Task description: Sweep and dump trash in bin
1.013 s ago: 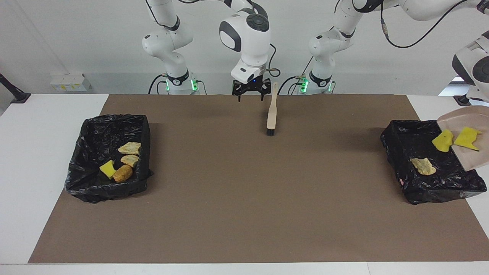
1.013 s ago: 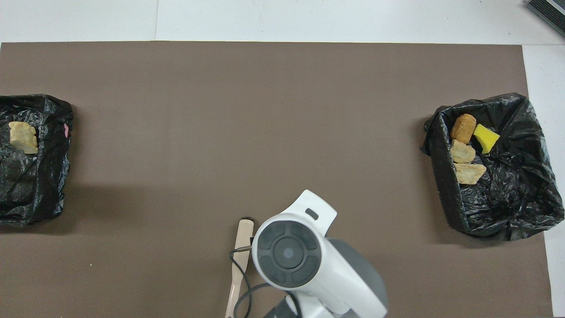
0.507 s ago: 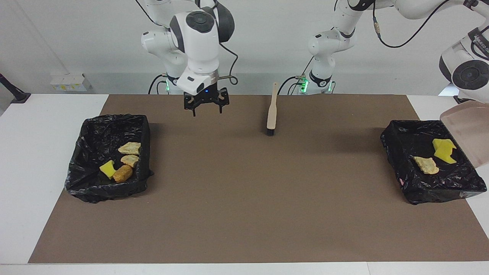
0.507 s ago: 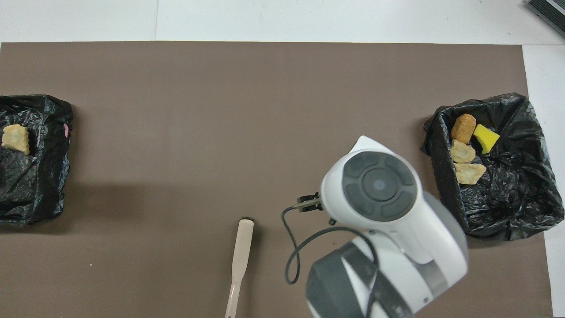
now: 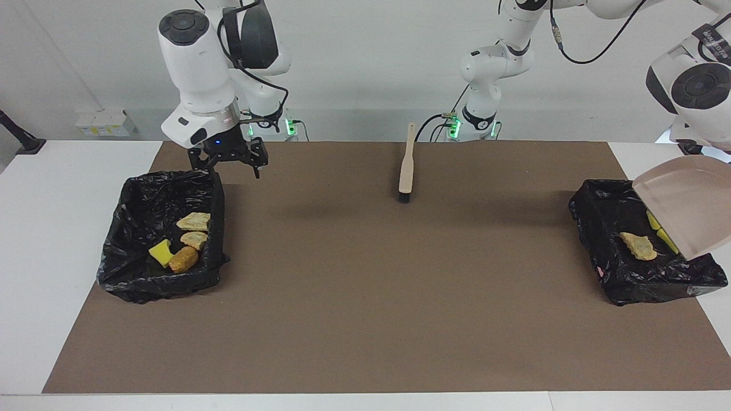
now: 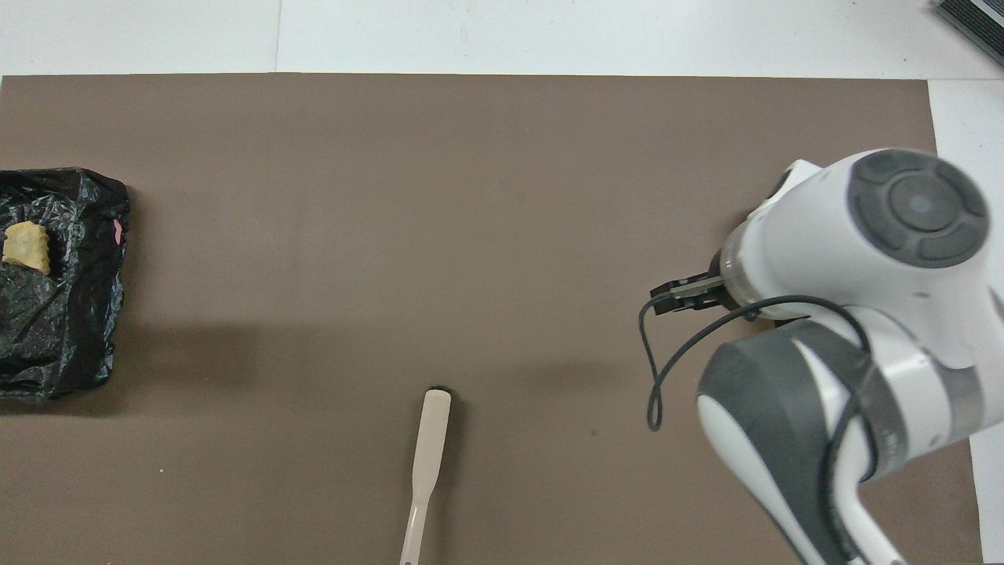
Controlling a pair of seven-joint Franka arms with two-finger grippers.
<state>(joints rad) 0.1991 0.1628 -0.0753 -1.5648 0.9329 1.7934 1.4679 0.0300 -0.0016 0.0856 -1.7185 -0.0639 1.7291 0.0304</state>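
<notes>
Several trash scraps lie in two black-lined bins. The bin at the right arm's end holds two tan lumps, a yellow sponge and a brown lump. The bin at the left arm's end holds a tan lump and yellow sponge pieces, partly hidden by the beige dustpan. The left arm holds the dustpan tilted over this bin; its gripper is out of frame. My right gripper is open and empty high over the inner edge of the other bin. The overhead view shows one tan lump.
The beige brush lies on the brown mat near the robots, midway between the arms, bristles pointing away from them; it also shows in the overhead view. In the overhead view the right arm covers the bin at its end.
My right gripper swung from beside the brush to the bin at the right arm's end. The two yellow sponge pieces slid off the dustpan into the other bin, and the dustpan tipped further.
</notes>
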